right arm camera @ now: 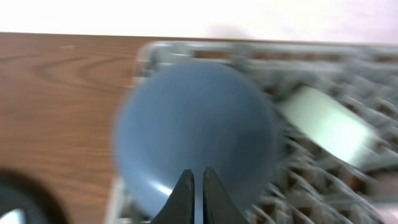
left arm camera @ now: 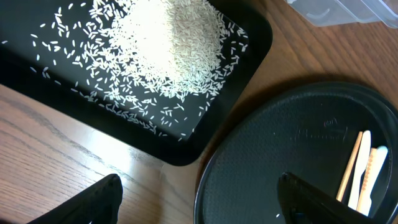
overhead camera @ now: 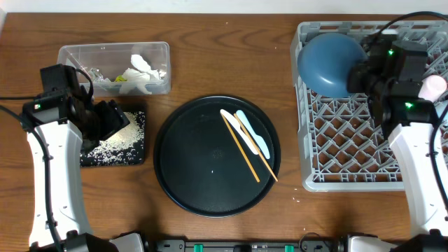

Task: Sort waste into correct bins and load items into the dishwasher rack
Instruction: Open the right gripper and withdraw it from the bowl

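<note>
Blue is the colour to find first. The big blue round bowl (overhead camera: 329, 61) sits upside down in the grey plastic dishwasher rack (overhead camera: 350, 150), in the rack's 10 o'clock corner. The rack stands at 3 o'clock on the wooden worktop (overhead camera: 231, 63).

Your right tool (overhead camera: 358, 75) is just beside the bowl. Its two fingers are pressed together, and I can see nothing between them. So I think the bowl is set down and that job is done.

Your left tool (left arm camera: 199, 202) is wide open and holds nothing. It hangs at 9 o'clock, over the flat black tray (overhead camera: 133, 155).

The waste looks sorted. White crumpled tissues (overhead camera: 142, 66) and small wrappers (overhead camera: 112, 77) lie in the clear plastic tub (overhead camera: 77, 52) at 10 o'clock. White rice grains (left arm camera: 168, 43) lie in a heap on the flat black tray.

Some things are left to do. Two wooden chopsticks (overhead camera: 246, 154), a pale-blue spoon (overhead camera: 253, 134) and a white spoon (overhead camera: 226, 113) lie on the round tray in the middle. I think you need to move them to the rack next. Something pale (right arm camera: 323, 127) lies in the rack near the bowl, but it is too blurry to name.
</note>
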Tool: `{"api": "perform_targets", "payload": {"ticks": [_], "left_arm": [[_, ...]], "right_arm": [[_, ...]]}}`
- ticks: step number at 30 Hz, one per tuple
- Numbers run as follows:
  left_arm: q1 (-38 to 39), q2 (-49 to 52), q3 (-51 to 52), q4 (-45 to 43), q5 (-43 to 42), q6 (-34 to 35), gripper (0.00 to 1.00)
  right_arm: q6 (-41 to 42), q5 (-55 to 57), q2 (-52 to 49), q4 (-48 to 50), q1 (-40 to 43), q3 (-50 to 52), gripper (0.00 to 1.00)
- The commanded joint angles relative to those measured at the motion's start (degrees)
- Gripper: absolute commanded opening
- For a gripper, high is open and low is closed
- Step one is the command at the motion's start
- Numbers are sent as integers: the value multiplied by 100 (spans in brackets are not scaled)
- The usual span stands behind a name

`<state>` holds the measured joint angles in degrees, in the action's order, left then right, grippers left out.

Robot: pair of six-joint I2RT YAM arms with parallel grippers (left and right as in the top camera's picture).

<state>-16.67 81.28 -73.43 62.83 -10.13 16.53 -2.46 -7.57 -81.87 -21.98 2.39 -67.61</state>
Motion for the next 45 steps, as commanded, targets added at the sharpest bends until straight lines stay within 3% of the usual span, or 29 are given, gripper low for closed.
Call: {"api": "perform_targets", "payload": {"ticks": [1,6,18,23,28,35,40,45], "left_arm": [[-13,-4,9,11,13,31,81],[-13,-4,9,13,11,31,81],[-13,-4,9,13,11,31,81],[-13,-4,9,11,11,31,81],[-13,-4,9,11,13,31,81],[-13,-4,9,9,13,31,81],[-13,-4,9,9,13,28,81],[-13,-4,9,7,13,28,81]], "right_arm": [[-258,-527,-264,144,-380,-4,4],[-256,326,-798,1093,-1019,-4,2],[-229,627,-2144,2981,-1812,-4,1],[-229,1145,-2413,2907,-1945,-4,1],[-229,2417,-2365,2533,-1950,-4,1],[9,3958,-2127,1228,-1875,-4,1],[11,5066,-1714,1143,-1878,-4,1],[195,5082,-1143,1141,-1880,-4,1]]}}
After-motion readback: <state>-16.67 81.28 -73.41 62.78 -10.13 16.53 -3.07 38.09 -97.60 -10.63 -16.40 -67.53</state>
